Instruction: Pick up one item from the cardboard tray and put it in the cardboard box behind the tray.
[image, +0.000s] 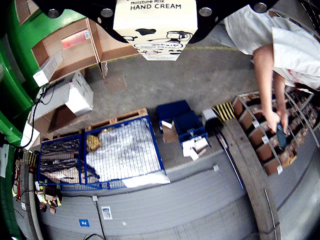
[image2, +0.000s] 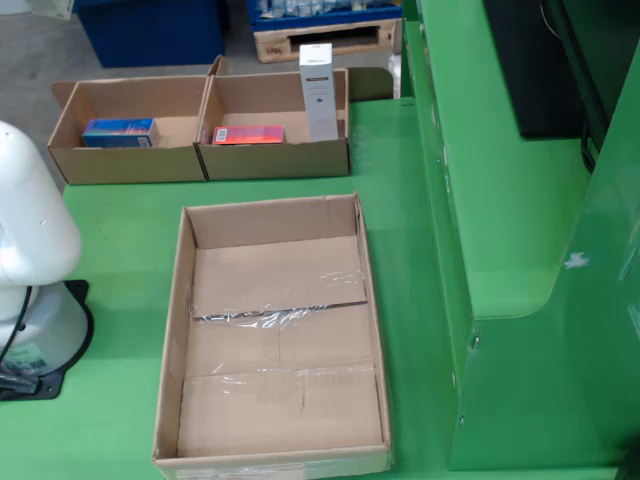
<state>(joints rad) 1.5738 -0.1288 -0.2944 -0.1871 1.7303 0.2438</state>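
Observation:
In the wrist view a cream "Moisture Milk HAND CREAM" carton (image: 156, 27) hangs at the top centre between the black parts of my gripper (image: 156, 12), which is shut on it. The fixed view does not show the gripper or this carton. There the large cardboard tray (image2: 190, 300) lies empty on the green table. Behind it stand two open cardboard boxes: the left box (image2: 70, 130) holds a blue pack (image2: 118, 131), the right box (image2: 335, 150) holds a red pack (image2: 248, 134) and an upright white carton (image2: 318, 90).
The arm's white base (image2: 30, 260) stands left of the tray. A raised green ledge (image2: 500, 200) runs along the table's right side. In the wrist view an open cardboard box (image: 55, 47) shows upper left; a person (image: 272, 60) holds a dark object in front of shelves at right, above pallets and blue crates.

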